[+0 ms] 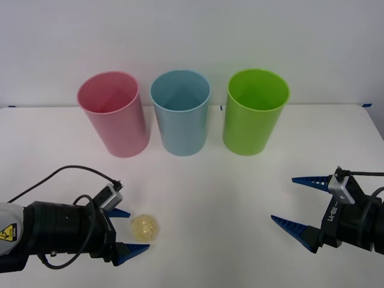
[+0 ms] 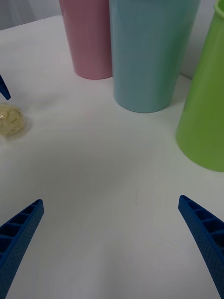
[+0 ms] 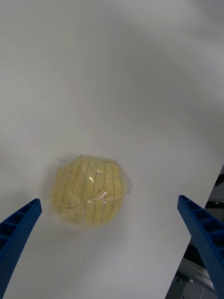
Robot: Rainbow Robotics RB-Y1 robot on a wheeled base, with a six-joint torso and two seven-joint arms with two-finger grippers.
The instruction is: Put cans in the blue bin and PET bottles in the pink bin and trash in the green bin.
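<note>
My left gripper [image 1: 127,233] wide open, empty, low over surface [image 1: 228,204]. Trash [image 1: 146,228] at its 3 o'clock, just ahead of fingertips, round, no long axis. Green bin [image 1: 254,114] at 1 o'clock. Right gripper [image 1: 300,204] open, empty, well apart; left nearer.

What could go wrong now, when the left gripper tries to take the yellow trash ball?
The trash lies just ahead of the open fingers of the left gripper but looks light and round, so one finger may nudge it away. The green bin is the farthest bin, beyond the pink bin and blue bin; carrying across could bump them.
</note>
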